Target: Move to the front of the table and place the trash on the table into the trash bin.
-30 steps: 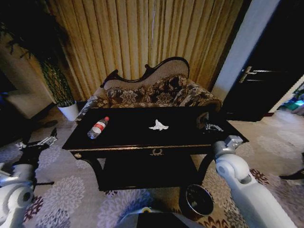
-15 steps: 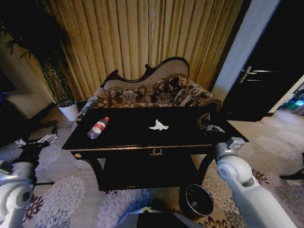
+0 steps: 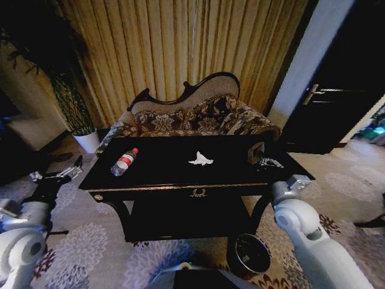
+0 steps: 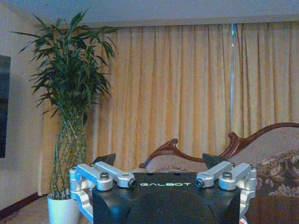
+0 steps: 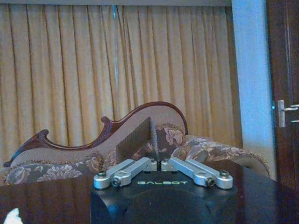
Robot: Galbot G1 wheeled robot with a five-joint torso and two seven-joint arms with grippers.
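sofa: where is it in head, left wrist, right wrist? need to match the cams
Head view: the sofa stands behind the table, at the picture's centre.
Left wrist view: its carved back rises beyond the left gripper, on the side away from the plant.
Right wrist view: its back stands straight beyond the right gripper.
Shared landmark: the gold curtains hang behind the sofa in all three.

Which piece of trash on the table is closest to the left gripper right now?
The clear bottle with the red cap, lying on its side at the table's left end. The left gripper hovers just off that end; the white tissue sits mid-table, farther away.
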